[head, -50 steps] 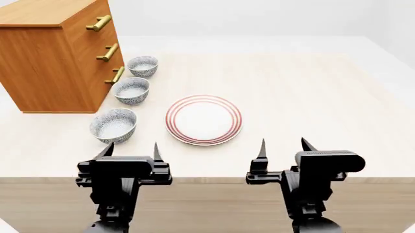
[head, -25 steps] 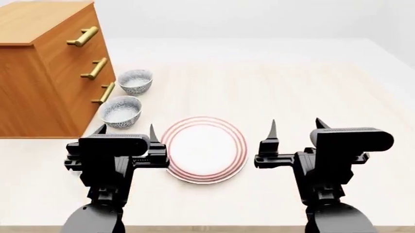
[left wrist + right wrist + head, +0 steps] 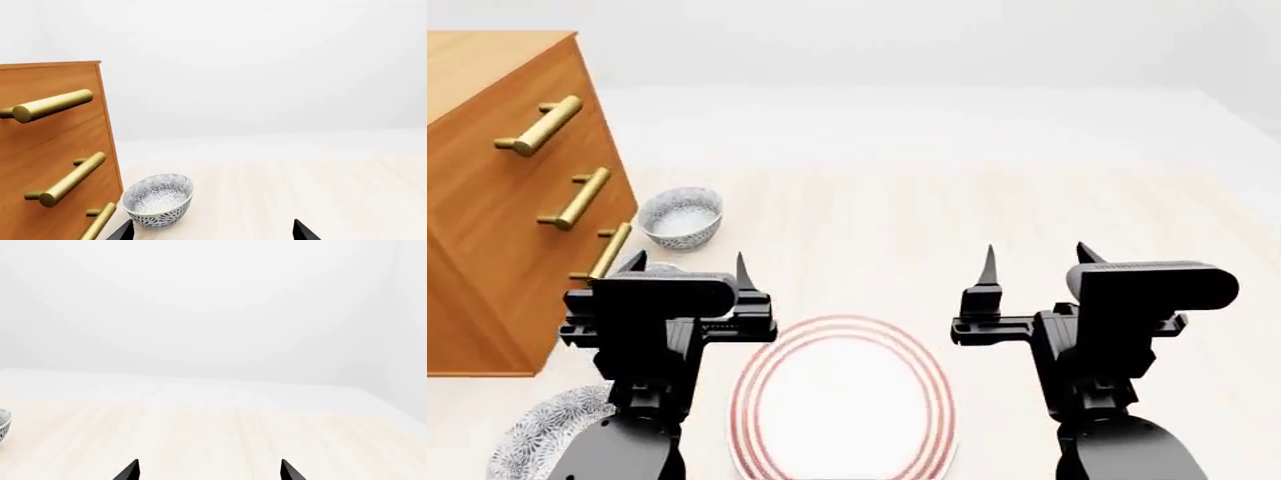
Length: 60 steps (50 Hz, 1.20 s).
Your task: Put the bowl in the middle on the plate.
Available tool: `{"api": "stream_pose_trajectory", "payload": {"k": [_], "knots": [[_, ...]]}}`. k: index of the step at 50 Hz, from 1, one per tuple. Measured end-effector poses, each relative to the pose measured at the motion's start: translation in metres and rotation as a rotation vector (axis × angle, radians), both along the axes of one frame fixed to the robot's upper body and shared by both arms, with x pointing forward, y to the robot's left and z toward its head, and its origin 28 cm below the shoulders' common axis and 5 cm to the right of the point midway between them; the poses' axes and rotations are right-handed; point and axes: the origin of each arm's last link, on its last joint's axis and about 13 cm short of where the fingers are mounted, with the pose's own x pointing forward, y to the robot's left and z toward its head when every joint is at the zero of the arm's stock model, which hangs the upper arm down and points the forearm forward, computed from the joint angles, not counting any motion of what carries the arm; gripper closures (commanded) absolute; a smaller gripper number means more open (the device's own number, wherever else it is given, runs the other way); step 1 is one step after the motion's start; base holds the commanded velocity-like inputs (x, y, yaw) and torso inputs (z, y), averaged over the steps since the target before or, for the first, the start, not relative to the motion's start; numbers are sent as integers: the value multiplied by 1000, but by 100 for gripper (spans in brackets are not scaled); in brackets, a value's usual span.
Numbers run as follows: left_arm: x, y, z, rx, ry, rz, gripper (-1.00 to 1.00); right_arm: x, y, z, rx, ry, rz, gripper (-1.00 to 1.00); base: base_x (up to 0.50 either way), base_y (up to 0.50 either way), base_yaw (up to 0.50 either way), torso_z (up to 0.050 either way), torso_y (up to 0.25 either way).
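Observation:
Three patterned bowls stand in a row beside the dresser. The far one (image 3: 681, 217) shows fully, and the left wrist view looks at it (image 3: 158, 200). The bowl in the middle is almost hidden behind my left gripper (image 3: 687, 268); only a sliver of its rim (image 3: 662, 268) shows. The near bowl (image 3: 550, 442) sits at the lower left. The red-ringed plate (image 3: 843, 400) lies low in the head view, between my arms. My left gripper (image 3: 213, 232) is open and holds nothing. The right gripper (image 3: 1036, 260) (image 3: 208, 471) is open over bare table.
A wooden dresser (image 3: 487, 230) with brass handles (image 3: 574, 198) stands at the left, close to the bowls. The pale wood table (image 3: 961, 190) stretches ahead and to the right. A bowl's edge (image 3: 3, 430) shows at the side of the right wrist view.
The view has advanced over the table: plate, bowls and dresser slid down and nearer. The middle bowl went behind my left gripper. Both grippers stay open.

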Motion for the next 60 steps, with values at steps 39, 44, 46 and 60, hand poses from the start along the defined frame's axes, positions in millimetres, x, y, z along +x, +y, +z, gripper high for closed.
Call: {"api": "stream_pose_trajectory", "payload": {"k": [39, 44, 46, 60], "knots": [[56, -8, 95, 107, 601, -46, -100, -1, -3, 5, -12, -24, -14, -100, 90, 0, 0, 0, 0], [56, -6, 102, 146, 671, -58, -100, -2, -3, 6, -14, -29, -17, -100, 0, 0, 0, 0, 0], [57, -5, 104, 156, 693, -59, -100, -2, -3, 7, -14, -30, -17, -100, 0, 0, 0, 0, 0], [68, 2, 104, 166, 800, -21, -100, -3, -3, 6, -15, -34, -18, -100, 0, 0, 0, 0, 0]]}}
